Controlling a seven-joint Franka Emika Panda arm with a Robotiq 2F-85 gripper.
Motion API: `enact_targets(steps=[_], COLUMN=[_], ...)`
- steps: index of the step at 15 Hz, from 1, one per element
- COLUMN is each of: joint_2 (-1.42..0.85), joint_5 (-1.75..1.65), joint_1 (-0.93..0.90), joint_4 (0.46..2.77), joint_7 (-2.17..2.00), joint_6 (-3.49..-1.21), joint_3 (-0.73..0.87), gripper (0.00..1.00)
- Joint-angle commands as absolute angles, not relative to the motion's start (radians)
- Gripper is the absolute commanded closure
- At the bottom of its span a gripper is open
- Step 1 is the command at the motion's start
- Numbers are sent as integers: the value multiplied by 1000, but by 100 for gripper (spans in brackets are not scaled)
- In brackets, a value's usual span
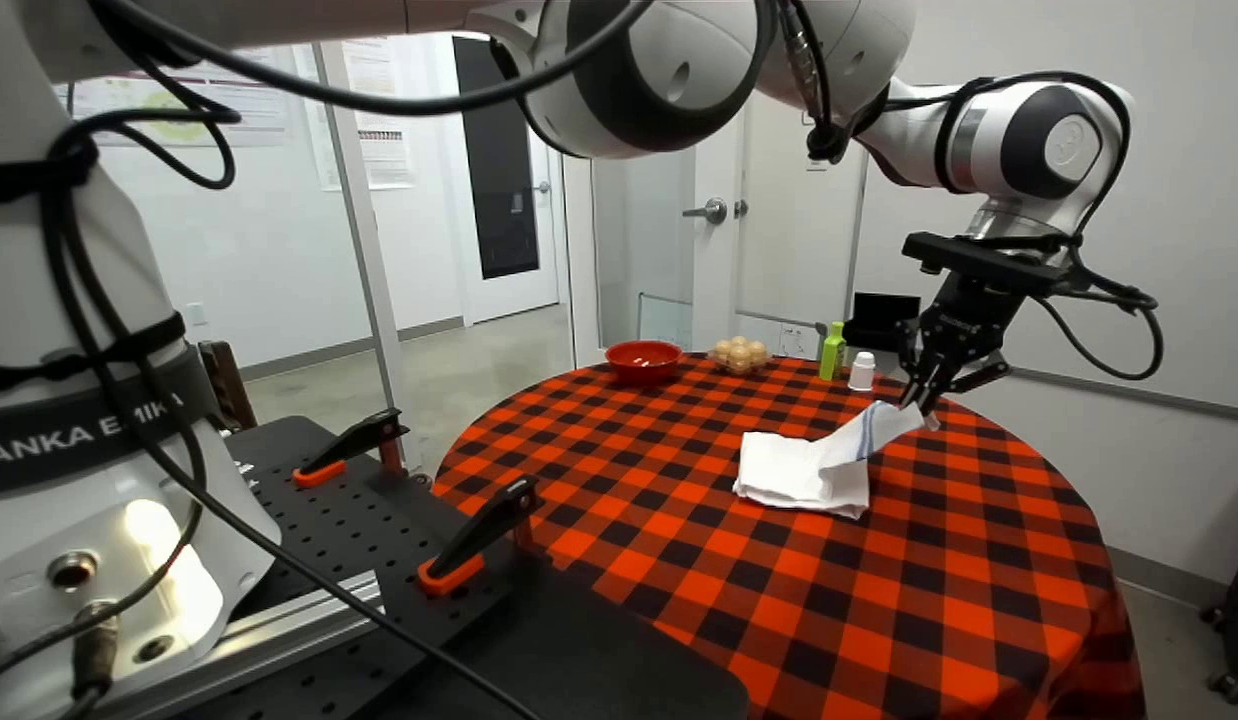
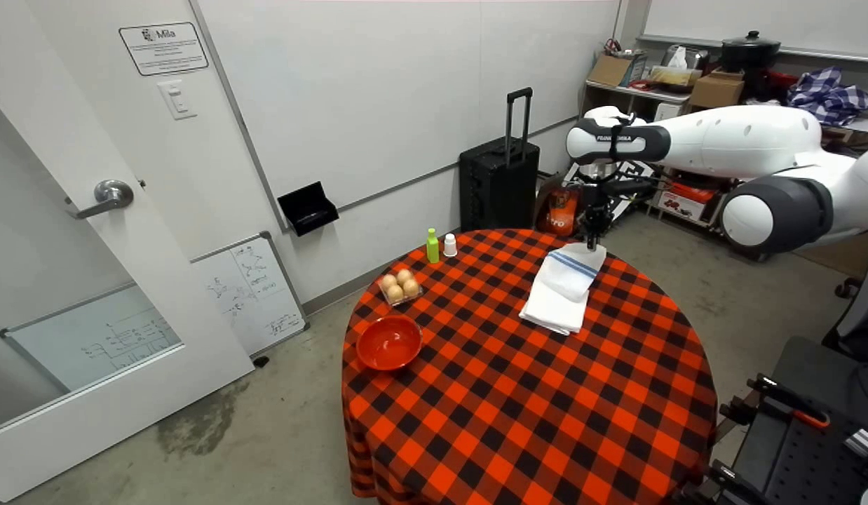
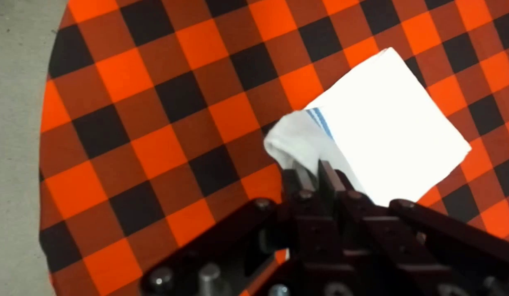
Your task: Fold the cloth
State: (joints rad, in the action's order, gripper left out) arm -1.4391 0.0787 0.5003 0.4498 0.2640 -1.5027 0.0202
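Observation:
The cloth (image 1: 794, 472) is a white towel with blue stripes near one end. It lies folded in a flat, roughly square stack on the table, also visible in an exterior view (image 2: 554, 300) and in the wrist view (image 3: 396, 127). Its striped end is raised off the stack, slanting up to my gripper (image 1: 921, 398). My gripper, also in an exterior view (image 2: 592, 243) and in the wrist view (image 3: 311, 170), is shut on this end's edge. The cloth bunches between the fingertips, and a small corner hangs past them. The part deep between the fingers is hidden.
The round table has a red-and-black checkered tablecloth (image 2: 518, 407). A red bowl (image 2: 390, 342), a pack of eggs (image 2: 400, 286), a green bottle (image 2: 432, 247) and a white bottle (image 2: 450, 245) stand toward the far edge. The table's edge (image 3: 42, 164) is near my gripper.

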Motion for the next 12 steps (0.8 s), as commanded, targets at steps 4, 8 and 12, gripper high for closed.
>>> enact_targets(steps=[4,8,12], joint_2=[-1438,-1485,-1509], joint_5=[-32,-104,-169], joint_1=[405,319,244], joint_4=[462,429,429], joint_7=[334,377,431], joint_6=[-1551,-1537,-1543], joint_3=[75,98,119], gripper=[98,98,98])
